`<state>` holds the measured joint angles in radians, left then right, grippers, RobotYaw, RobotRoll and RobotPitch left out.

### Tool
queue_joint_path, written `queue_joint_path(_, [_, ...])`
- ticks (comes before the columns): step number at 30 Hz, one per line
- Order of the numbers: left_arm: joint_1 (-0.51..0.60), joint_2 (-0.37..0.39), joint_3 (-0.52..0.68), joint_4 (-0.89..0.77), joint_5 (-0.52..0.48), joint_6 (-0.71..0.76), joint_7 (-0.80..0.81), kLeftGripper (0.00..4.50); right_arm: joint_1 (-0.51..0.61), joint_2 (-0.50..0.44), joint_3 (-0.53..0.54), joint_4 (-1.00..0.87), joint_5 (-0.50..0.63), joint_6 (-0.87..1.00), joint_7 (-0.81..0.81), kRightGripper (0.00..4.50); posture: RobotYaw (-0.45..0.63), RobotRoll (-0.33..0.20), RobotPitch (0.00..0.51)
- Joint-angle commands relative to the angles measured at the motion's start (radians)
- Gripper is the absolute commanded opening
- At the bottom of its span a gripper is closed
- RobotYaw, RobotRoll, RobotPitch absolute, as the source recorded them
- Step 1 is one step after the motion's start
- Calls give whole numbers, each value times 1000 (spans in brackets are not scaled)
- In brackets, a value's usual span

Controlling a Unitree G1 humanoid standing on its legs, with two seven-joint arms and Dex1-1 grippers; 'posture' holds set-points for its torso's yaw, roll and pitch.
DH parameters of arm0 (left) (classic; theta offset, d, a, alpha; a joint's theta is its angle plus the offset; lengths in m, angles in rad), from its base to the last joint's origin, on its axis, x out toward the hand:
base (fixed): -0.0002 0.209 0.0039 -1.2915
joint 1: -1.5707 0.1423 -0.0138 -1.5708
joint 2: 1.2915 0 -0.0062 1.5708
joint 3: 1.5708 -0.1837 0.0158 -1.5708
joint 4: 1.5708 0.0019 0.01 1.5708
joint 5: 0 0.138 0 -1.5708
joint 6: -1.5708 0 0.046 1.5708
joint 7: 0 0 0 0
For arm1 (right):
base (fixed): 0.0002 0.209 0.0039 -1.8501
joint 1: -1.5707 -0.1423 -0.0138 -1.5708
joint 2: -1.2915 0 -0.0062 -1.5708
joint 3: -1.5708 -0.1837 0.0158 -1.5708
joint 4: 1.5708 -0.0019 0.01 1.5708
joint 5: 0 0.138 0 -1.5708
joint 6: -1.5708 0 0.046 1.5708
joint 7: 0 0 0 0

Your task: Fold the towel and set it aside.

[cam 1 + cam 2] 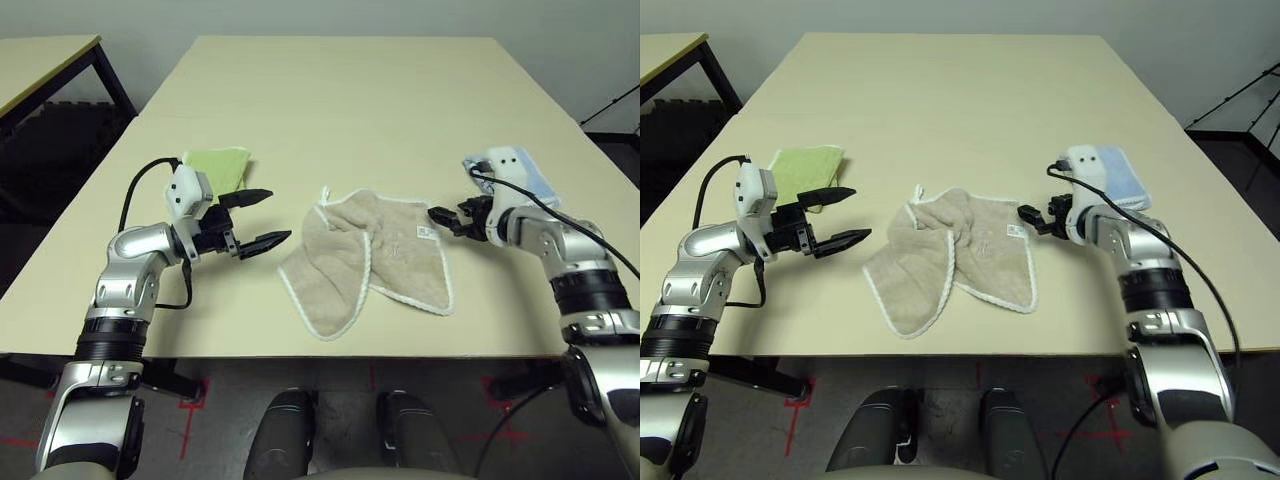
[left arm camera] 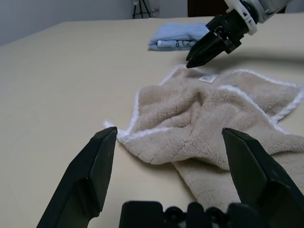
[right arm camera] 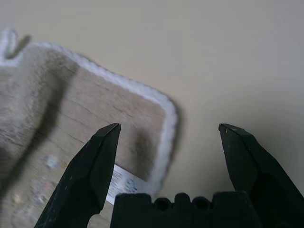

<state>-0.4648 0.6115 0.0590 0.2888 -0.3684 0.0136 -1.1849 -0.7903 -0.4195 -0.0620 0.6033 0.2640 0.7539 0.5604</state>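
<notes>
Here, the notes on this moment:

Label: a small white label (image 1: 424, 232) is sewn on the towel near its right corner; there is some faint print on it, but no word can be read.
Other writing: a dark marking shows on the folded light-blue towel (image 2: 176, 36) in the left wrist view, too small to read.
Towel, look: the towel (image 1: 372, 262) is beige-tan terry cloth with white stitched edging and a white loop (image 1: 323, 194) at its far corner. It lies crumpled (not flat), with one flap folded over toward the front left and a ridge of edging running across the middle.
Towel, place: on the table (image 1: 340, 100), near the front edge, between the two grippers.
Left gripper: the left gripper (image 1: 258, 220) hovers level just left of the towel, apart from it; its fingers stand wide apart and hold nothing.
Right gripper: the right gripper (image 1: 441, 218) is tilted down at the towel's right corner, close to the label; its fingers are spread apart over the white edging, not closed on it.
Lime-green towel: the lime-green towel (image 1: 220, 166) lies folded behind the left gripper.
</notes>
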Motion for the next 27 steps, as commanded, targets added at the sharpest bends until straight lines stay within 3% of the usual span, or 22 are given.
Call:
queue_joint_path(1, [5,10,-7,-6,14,1,-1,4500,-51,6,-26,90,6,-2,14,4482,129,0,86])
queue_joint_path(9, [23,17,-4,-17,18,-2,0,4500,-157,3,-33,279,-10,34,24,4482,147,0,91])
queue_joint_path(19, [34,17,-3,-16,26,-9,4,4500,-198,9,-11,369,-56,28,51,4482,151,0,97])
queue_joint_path(22, [34,17,-3,-12,29,-11,5,4500,-206,13,-4,386,-72,16,65,3568,152,0,99])
queue_joint_path(27, [39,15,-4,-13,31,-12,8,4500,-204,20,8,374,-82,24,106,1526,157,0,103])
